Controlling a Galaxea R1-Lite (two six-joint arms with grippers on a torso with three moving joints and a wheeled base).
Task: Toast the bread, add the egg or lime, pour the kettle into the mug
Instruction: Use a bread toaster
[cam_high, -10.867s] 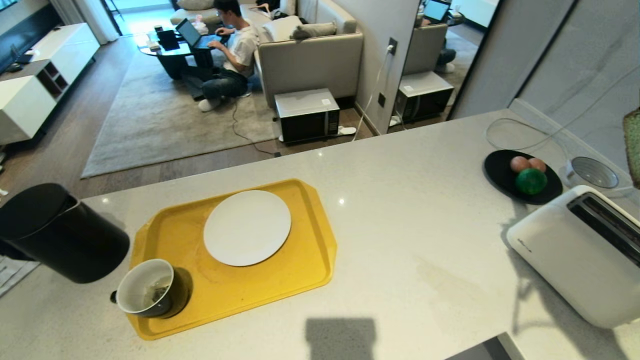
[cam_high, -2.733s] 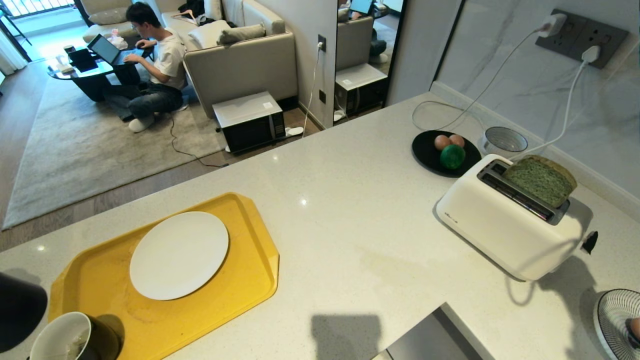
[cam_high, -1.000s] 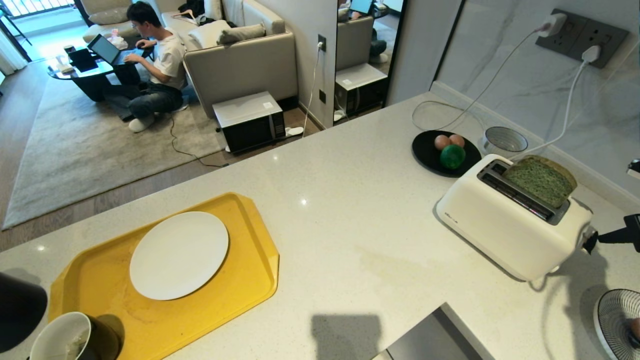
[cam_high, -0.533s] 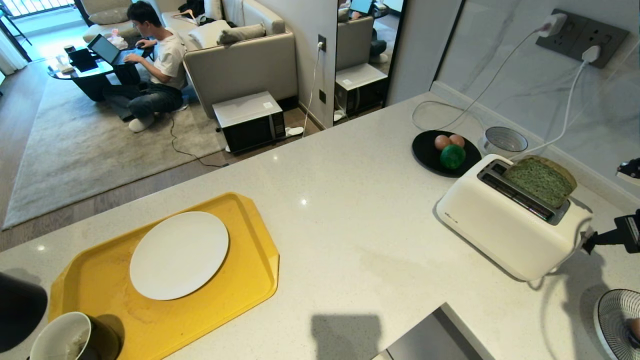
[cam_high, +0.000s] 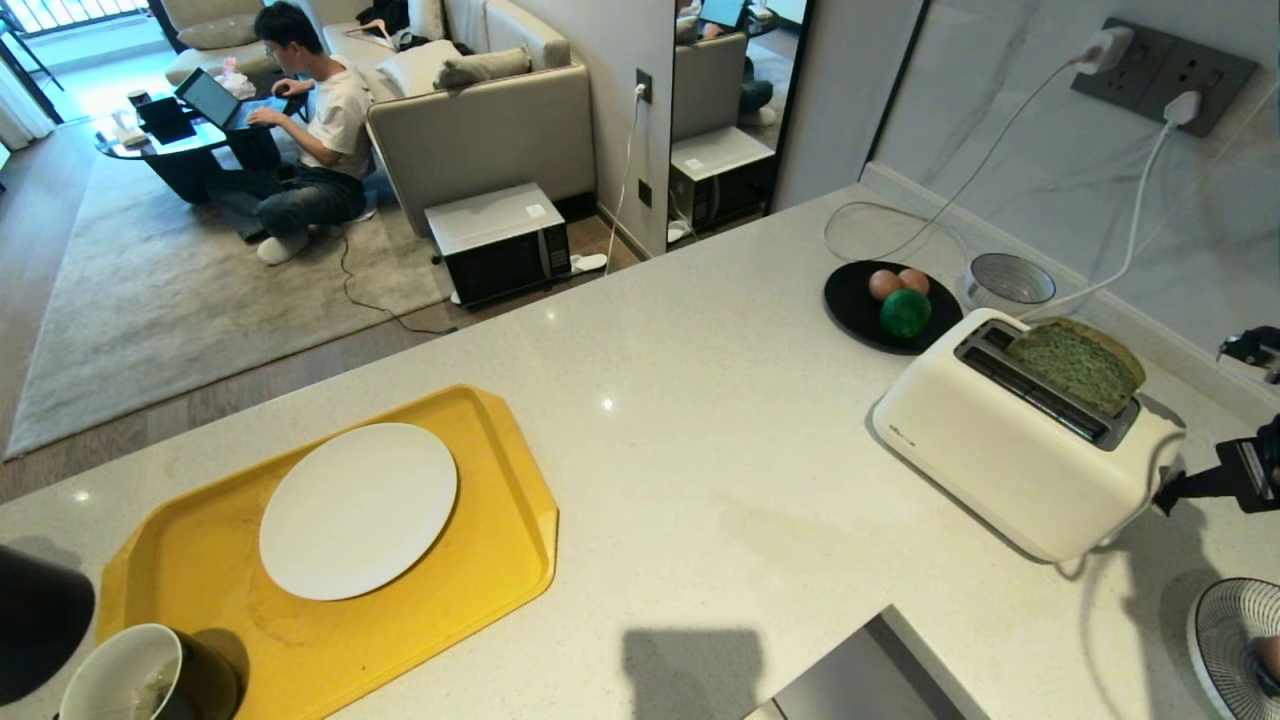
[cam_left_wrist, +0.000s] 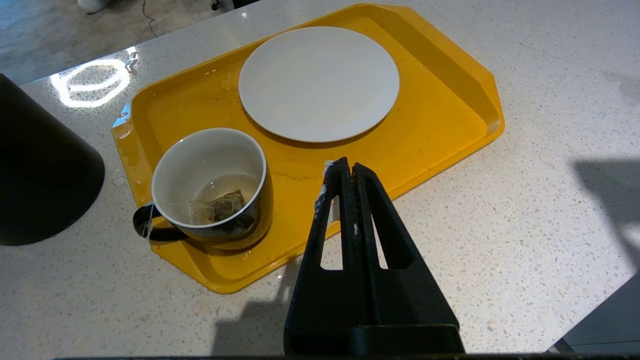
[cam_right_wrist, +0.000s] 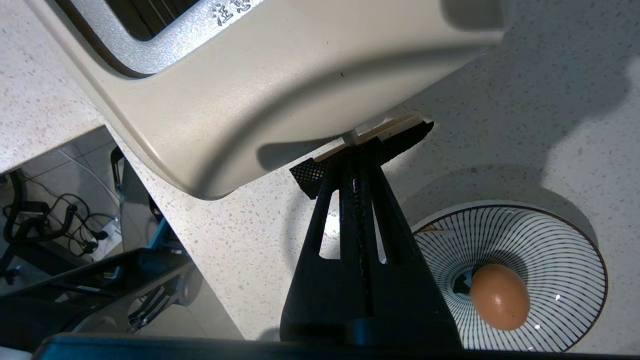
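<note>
The green bread (cam_high: 1078, 365) stands in the rear slot of the white toaster (cam_high: 1000, 465), leaning and partly sunk. My right gripper (cam_high: 1185, 488) is shut, its tips resting on the toaster's lever (cam_right_wrist: 372, 135) at the right end. Two eggs (cam_high: 884, 284) and a lime (cam_high: 905, 313) lie on a black plate (cam_high: 850, 310) behind the toaster. Another egg (cam_right_wrist: 499, 296) lies in a striped bowl (cam_right_wrist: 550, 250). The black kettle (cam_left_wrist: 40, 170) stands beside the mug (cam_left_wrist: 212, 187), which holds a tea bag. My left gripper (cam_left_wrist: 347, 167) hangs shut and empty over the tray's near edge.
The yellow tray (cam_high: 500, 560) carries a white plate (cam_high: 358, 510) and the mug. A small grey bowl (cam_high: 1010, 280) and power cables sit by the back wall. The counter edge runs along the far side; a person sits on the floor in the room beyond.
My right gripper came in from the right, met the toaster's lever and has moved down with it. The bread has sunk a little into the slot.
</note>
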